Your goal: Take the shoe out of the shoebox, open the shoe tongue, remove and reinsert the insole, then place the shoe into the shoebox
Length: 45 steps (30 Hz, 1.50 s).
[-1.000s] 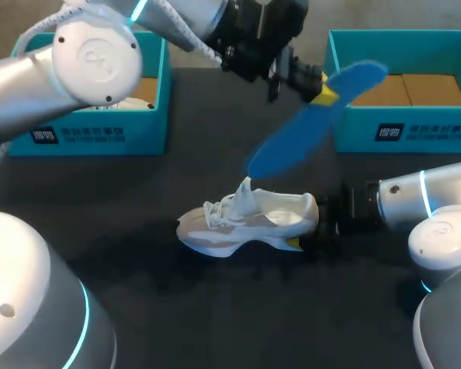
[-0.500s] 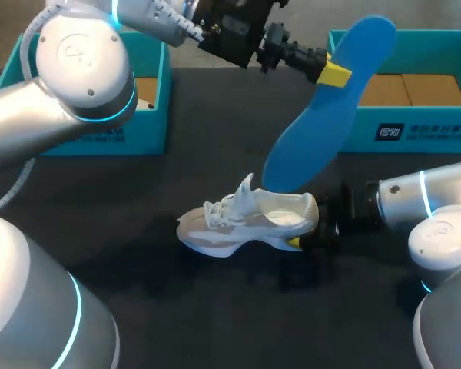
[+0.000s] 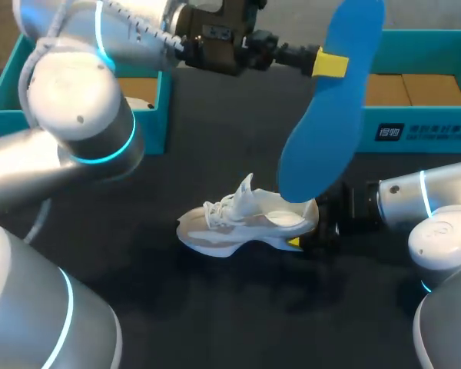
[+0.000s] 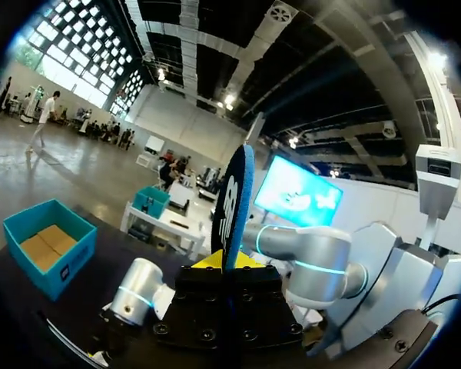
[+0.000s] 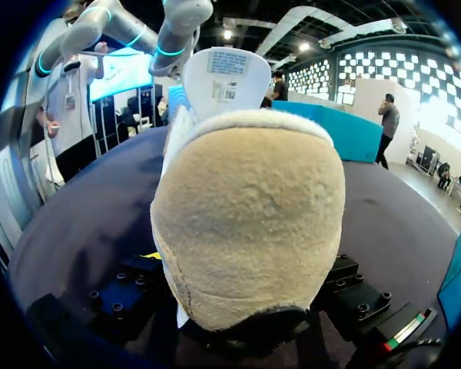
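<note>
A white shoe [image 3: 242,221] stands upright on the dark table, tongue raised. My right gripper [image 3: 307,228] comes in from the right, shut on its heel. In the right wrist view the tan heel [image 5: 246,223] fills the space between the fingers. My left arm reaches across from the upper left. Its gripper [image 3: 330,64] is shut on a blue insole [image 3: 326,123], which hangs almost upright with its lower end just over the shoe's opening. In the left wrist view the insole [image 4: 235,200] stands edge-on between the yellow tips.
A teal shoebox [image 3: 100,134] sits at the back left and another teal shoebox [image 3: 415,131] at the back right, both showing brown cardboard inside. The second box [image 4: 50,246] also shows in the left wrist view.
The left gripper has swung the blue insole from a slanted pose to nearly upright and shifted it right, bringing its lower end over the shoe. Right gripper and shoe have not moved.
</note>
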Tool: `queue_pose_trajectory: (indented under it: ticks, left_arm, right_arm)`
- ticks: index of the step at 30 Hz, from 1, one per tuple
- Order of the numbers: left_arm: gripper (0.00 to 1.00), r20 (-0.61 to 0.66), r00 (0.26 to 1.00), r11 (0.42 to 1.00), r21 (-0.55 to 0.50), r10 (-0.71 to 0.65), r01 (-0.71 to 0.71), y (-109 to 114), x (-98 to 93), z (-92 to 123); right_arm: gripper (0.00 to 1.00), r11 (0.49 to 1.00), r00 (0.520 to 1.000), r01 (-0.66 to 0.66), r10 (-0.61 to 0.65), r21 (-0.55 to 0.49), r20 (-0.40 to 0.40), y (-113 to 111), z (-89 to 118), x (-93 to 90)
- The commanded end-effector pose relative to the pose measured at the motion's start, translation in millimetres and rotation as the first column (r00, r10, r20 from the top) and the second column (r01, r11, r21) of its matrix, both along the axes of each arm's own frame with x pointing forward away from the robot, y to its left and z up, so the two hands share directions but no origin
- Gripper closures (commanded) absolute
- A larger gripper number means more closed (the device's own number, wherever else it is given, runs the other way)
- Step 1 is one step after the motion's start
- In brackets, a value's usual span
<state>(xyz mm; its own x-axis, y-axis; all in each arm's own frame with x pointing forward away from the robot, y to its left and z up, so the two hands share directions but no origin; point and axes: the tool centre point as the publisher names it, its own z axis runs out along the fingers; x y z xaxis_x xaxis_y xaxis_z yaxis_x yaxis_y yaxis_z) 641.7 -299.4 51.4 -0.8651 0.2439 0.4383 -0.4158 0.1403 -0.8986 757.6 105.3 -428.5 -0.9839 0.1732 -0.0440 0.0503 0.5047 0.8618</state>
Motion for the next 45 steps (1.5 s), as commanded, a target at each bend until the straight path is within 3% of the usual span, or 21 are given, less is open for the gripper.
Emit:
queue_pose_trajectory:
  ticks: [1, 15, 25, 37, 45]
  left_arm:
    - [1.00, -0.045, 0.994, 0.979, -0.174, 0.097, -0.103, 4, -10.4, -2]
    - [1.00, -0.045, 0.994, 0.979, -0.174, 0.097, -0.103, 4, -10.4, -2]
    - [1.00, -0.261, 0.965, 0.969, -0.228, 0.033, -0.094, 18, -37.4, 27]
    - [1.00, -0.370, 0.924, 0.986, -0.093, 0.092, -0.135, 46, -58.7, 39]
    - [1.00, -0.381, 0.918, 0.987, -0.070, 0.107, -0.144, 60, -57.0, 38]
  right_arm:
    - [1.00, 1.000, 1.000, 0.001, -0.001, -0.006, -0.001, 1, -1, -0.6]
    - [1.00, 1.000, 1.000, 0.001, -0.001, -0.006, -0.001, 1, -1, -0.6]
    - [1.00, 1.000, 1.000, 0.001, -0.001, -0.006, -0.001, 1, -1, -0.6]
    - [1.00, 1.000, 1.000, 0.001, -0.001, -0.006, -0.001, 1, -1, -0.6]
    - [1.00, 1.000, 1.000, 0.001, -0.001, -0.006, -0.001, 1, -1, -0.6]
